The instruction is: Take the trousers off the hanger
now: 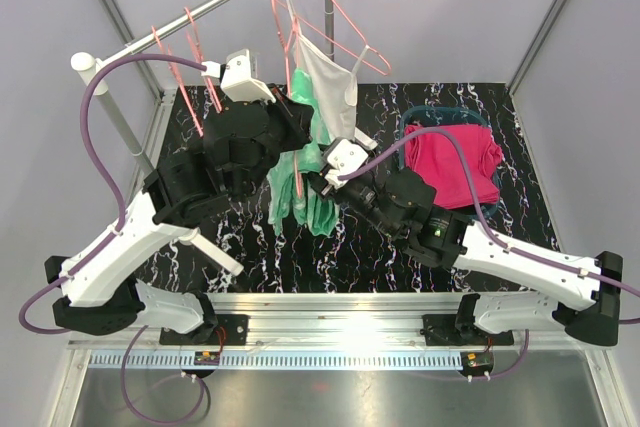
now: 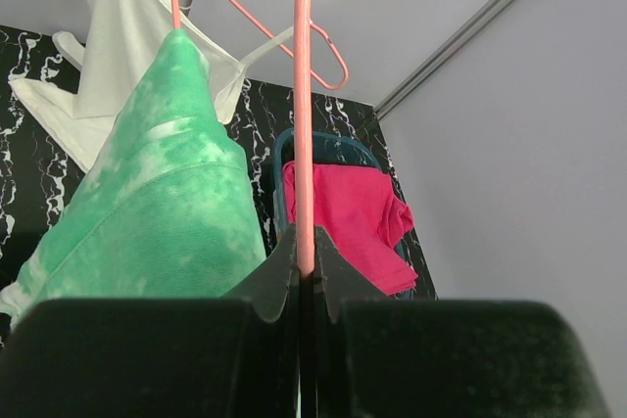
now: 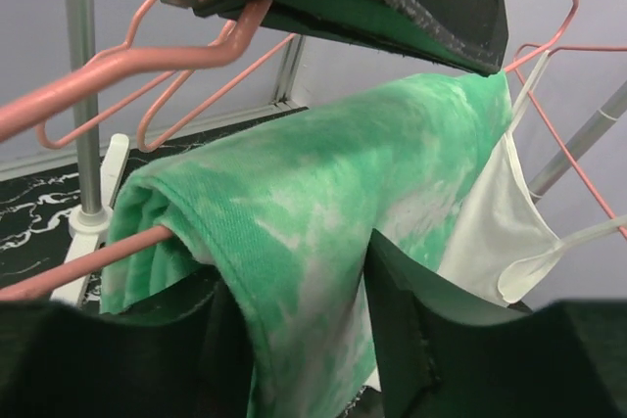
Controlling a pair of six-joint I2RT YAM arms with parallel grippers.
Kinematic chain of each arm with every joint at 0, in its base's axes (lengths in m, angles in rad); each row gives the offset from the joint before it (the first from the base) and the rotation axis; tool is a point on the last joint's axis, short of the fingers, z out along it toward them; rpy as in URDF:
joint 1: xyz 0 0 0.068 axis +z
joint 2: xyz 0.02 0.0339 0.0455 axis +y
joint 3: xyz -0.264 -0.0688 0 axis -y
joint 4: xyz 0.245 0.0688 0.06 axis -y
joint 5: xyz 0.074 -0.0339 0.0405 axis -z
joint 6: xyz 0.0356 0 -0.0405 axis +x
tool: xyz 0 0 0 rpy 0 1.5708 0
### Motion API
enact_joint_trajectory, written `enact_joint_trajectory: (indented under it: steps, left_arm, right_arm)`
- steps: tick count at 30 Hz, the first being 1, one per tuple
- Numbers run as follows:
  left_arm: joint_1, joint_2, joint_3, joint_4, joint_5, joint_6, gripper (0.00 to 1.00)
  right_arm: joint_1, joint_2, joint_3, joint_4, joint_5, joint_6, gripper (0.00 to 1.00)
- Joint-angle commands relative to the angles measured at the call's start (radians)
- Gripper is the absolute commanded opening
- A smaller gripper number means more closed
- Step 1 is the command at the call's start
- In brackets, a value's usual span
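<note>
1. The left arm [image 1: 130,237] comes up from its base, folded at the elbow, with the wrist raised to the pink hanger [image 2: 303,95].
2. The left gripper [image 2: 304,266] is pinched tight on the hanger's thin wire, jaws together with only the wire between them.
3. The green and white trousers [image 3: 323,173] are draped over the hanger's bar, folded, both halves hanging down below it.
4. The right arm [image 1: 520,257] stretches high over the black marbled table [image 1: 330,267] from the right, wrist just under the hanger.
5. The right gripper [image 3: 299,291] has its jaws apart, one finger on each side of the hanging fold of green cloth. Both fingers sit right at the cloth, and I can't tell if they're actually squeezing it.
6. The white tank top [image 1: 330,82] hangs just behind the hanger on a pink hanger of its own.
7. The magenta trousers [image 1: 455,162] lie in a teal basket [image 1: 440,110], well to the right of the hanger.
8. Two more bare pink hangers [image 1: 175,67] hang to the left of it on the same metal rail [image 1: 200,7].
</note>
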Motion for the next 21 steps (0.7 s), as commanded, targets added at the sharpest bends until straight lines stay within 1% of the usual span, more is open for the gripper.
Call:
enact_joint_trajectory:
  steps: [1,2,3,5,6,7,9,12,13,16,21]
  left_arm:
    - [-0.005,-0.021,0.029,0.126,-0.01,-0.002,0.0]
    - [-0.005,-0.021,0.029,0.125,-0.013,-0.001,0.0]
    - [-0.006,-0.02,0.029,0.122,-0.019,0.001,0.0]
    - [-0.005,-0.021,0.026,0.111,-0.031,0.004,0.0]
    - [-0.005,-0.024,0.017,0.108,-0.034,0.008,0.0]
    - [-0.005,-0.026,0.011,0.103,-0.037,0.01,0.0]
    - [-0.003,-0.033,-0.011,0.1,-0.047,0.011,0.0]
    - [-0.005,-0.053,-0.07,0.092,-0.062,0.007,0.0]
    - [-0.003,-0.069,-0.11,0.092,-0.066,0.004,0.0]
    - [-0.005,-0.09,-0.181,0.089,-0.085,-0.01,0.0]
    - [0.001,-0.13,-0.256,0.069,-0.109,-0.039,0.0]
  right_arm:
    - [0.004,-0.009,0.068,0.065,-0.022,-0.001,0.48]
    - [0.004,-0.007,0.071,0.065,-0.025,-0.002,0.4]
    - [0.004,-0.013,0.072,0.062,-0.026,-0.004,0.28]
    - [0.004,-0.02,0.077,0.056,-0.02,-0.011,0.19]
    - [0.004,-0.023,0.079,0.056,-0.009,-0.016,0.08]
    - [0.004,-0.03,0.08,0.059,0.018,-0.022,0.0]
    - [0.004,-0.038,0.088,0.06,0.047,-0.038,0.0]
    - [0.004,-0.046,0.129,0.046,0.138,-0.064,0.0]
    - [0.004,-0.038,0.144,0.033,0.209,-0.082,0.0]
    - [0.007,-0.011,0.227,-0.015,0.331,-0.126,0.0]
    - [0.002,0.0,0.313,-0.036,0.414,-0.168,0.0]
